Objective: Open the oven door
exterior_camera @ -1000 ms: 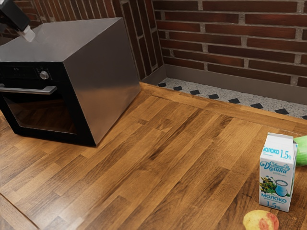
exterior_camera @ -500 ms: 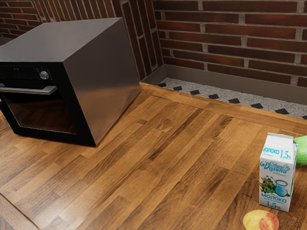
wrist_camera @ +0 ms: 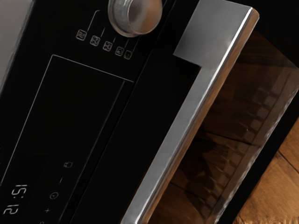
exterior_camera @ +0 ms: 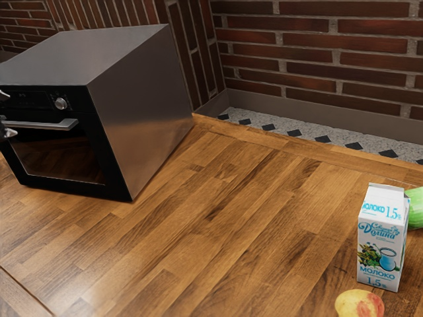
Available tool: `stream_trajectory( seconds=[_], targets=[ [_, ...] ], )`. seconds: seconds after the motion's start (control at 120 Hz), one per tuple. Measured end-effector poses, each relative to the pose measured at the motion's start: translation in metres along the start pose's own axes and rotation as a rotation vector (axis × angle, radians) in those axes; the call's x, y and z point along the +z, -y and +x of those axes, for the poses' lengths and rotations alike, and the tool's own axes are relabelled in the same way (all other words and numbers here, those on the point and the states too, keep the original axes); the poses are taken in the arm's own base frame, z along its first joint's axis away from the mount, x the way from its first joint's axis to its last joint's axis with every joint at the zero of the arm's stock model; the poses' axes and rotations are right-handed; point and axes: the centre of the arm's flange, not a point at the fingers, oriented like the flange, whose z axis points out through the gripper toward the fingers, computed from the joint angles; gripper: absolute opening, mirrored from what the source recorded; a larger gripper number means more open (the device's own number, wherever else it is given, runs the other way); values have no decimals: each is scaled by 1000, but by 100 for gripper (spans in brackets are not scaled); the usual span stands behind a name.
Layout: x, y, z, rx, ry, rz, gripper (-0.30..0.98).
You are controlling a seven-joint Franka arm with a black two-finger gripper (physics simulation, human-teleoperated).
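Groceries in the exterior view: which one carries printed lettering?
The white, box-shaped milk carton, printed with blue lettering; the round yellow-and-red fruit and the pale green item beside the carton show none.

Oven (exterior_camera: 139, 112) on table (exterior_camera: 198, 231), exterior view's left, wall (exterior_camera: 317, 53) behind; and exterior view's right, milk carton (exterior_camera: 380, 244), fruit (exterior_camera: 360, 305) in front!

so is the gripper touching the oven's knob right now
Apart. The exterior view shows the gripper at the view's left edge, with black control panel between it and the knob.

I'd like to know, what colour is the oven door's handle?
The handle is silver-grey, clearest in the wrist view.
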Motion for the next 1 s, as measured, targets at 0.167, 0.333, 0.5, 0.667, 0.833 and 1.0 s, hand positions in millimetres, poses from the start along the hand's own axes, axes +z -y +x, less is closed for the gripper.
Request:
stream_trajectory(
  seconds=[0.167,0.333,0.5,0.667,0.833,1.0],
  targets=[
    [15,-1,8,96,12,-5,69],
    [23,2,11,166,5,-5,69],
    [31,4,10,216,1,-10,69],
    [41,1,14,272,-2,-26,69],
    [44,-2,16,309,-7,-32,69],
    [34,-7,19,337,-11,-33,69]
  ],
)
